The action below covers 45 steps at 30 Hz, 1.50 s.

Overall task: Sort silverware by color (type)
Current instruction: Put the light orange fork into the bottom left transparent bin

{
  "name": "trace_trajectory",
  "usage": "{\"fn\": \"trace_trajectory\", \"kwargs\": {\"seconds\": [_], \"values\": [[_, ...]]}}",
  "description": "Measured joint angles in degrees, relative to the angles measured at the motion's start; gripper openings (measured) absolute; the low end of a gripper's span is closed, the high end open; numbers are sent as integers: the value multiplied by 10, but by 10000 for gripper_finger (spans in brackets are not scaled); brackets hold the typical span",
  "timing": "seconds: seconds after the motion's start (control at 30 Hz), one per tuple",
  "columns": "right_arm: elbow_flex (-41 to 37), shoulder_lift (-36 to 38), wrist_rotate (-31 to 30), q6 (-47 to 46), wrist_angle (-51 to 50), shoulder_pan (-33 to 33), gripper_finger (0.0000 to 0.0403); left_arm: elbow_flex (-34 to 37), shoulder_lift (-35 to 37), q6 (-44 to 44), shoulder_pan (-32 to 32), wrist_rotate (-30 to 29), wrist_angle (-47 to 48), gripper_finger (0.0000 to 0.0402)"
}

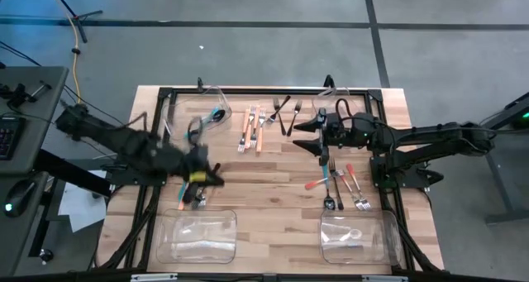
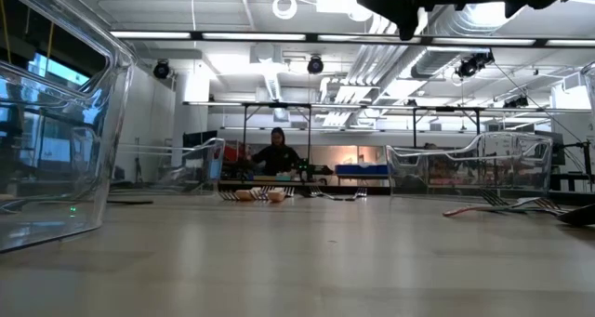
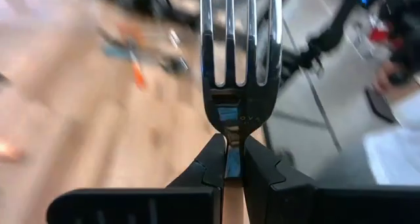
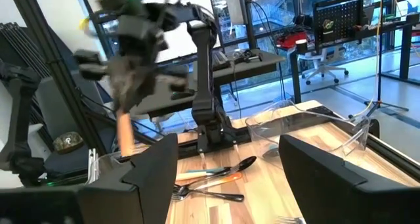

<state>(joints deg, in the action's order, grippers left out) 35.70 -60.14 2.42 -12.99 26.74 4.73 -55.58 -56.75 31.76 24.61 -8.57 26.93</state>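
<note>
Silverware lies in several loose groups on the bench: one group near the right side in front of the right arm, some orange-handled forks near the far edge in the middle, dark forks beside them, and a few pieces near the left front, under the left arm. One fork is in the air. The left gripper is closed tightly on the neck of this fork, and the tines stand up above the fingers. In the right wrist view the handle of this fork looks orange, but the arm is blurred there, so I am not fully sure.

The risk I see is in this grip. The fingers pinch only a thin part of the metal, so the fork can turn or slip between them if the arm moves fast, and then it may fall outside the clear bin at the front left corner, or into the wrong group. The arm is high over the pieces at the left front, so it is clear of them.

The right gripper waits with its fingers wide apart and empty above the middle of the bench, near the dark forks. If both arms go toward the middle, they may touch.
</note>
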Motion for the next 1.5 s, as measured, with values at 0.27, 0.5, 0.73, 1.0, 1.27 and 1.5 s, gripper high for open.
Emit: {"fn": "trace_trajectory", "kwargs": {"seconds": [0.27, 0.5, 0.73, 1.0, 1.27, 1.5], "values": [[0, 0, 0, 0, -11, 1, 249, -4, -115, 206, 175, 9, 20, 11], [0, 0, -1, 0, -13, 1, 249, -4, -213, 267, 228, 10, 88, 11], [0, 0, -9, 4, -20, 2, 249, -4, -274, 210, 218, 38, 109, 11], [0, 0, -9, 5, -21, 2, 249, -4, -325, 89, 219, 94, 110, 11], [0, 0, -10, 5, -25, 2, 249, -4, -369, 71, 219, 100, 105, 11], [0, 0, -10, 5, -33, 2, 249, -5, -396, 71, 219, 113, 103, 26]]}}
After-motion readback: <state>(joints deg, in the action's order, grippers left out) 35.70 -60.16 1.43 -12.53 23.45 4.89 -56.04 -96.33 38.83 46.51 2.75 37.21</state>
